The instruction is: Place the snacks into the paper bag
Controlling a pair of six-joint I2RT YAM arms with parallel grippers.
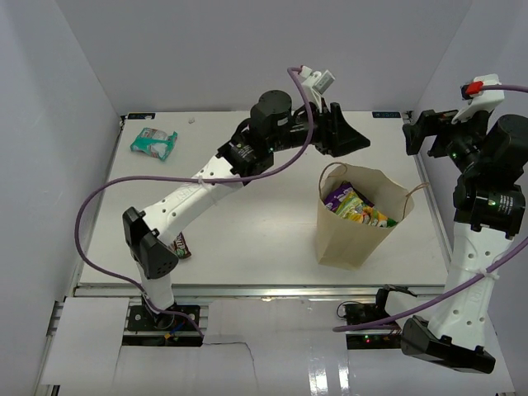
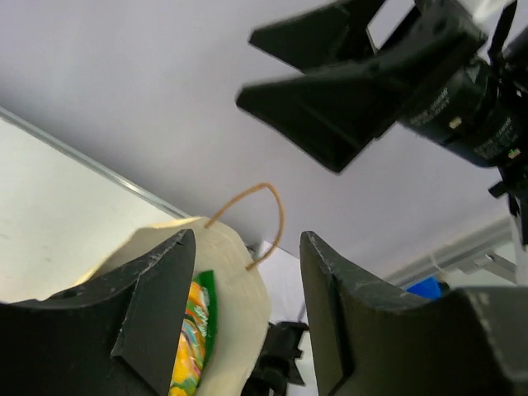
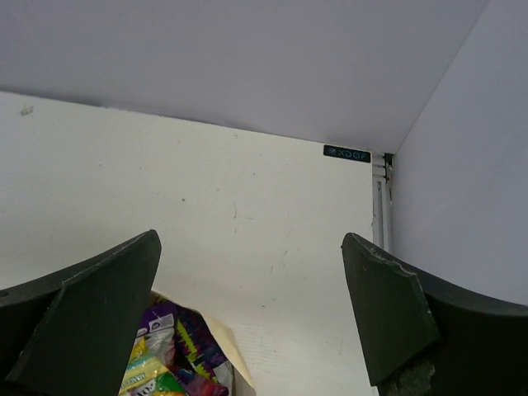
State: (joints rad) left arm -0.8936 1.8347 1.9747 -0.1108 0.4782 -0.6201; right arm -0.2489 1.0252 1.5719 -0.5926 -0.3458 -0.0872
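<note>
The tan paper bag (image 1: 351,231) stands upright right of the table's middle, its mouth open. Inside it lie a dark-purple chip bag (image 1: 340,196) and a green-yellow bag (image 1: 369,214); they also show in the right wrist view (image 3: 177,351). A teal-white bag (image 1: 154,143) lies at the far left. A small brown bar (image 1: 180,245) lies by the left arm's elbow. My left gripper (image 1: 353,142) is open and empty, above the bag's far rim; its view shows the bag (image 2: 231,289) and cord handle (image 2: 268,219). My right gripper (image 1: 410,134) is open and empty, held high at the far right.
White enclosure walls stand behind and on both sides. The table's right edge rail (image 3: 379,206) runs next to the right wall. The right gripper (image 2: 355,91) shows in the left wrist view, above the bag.
</note>
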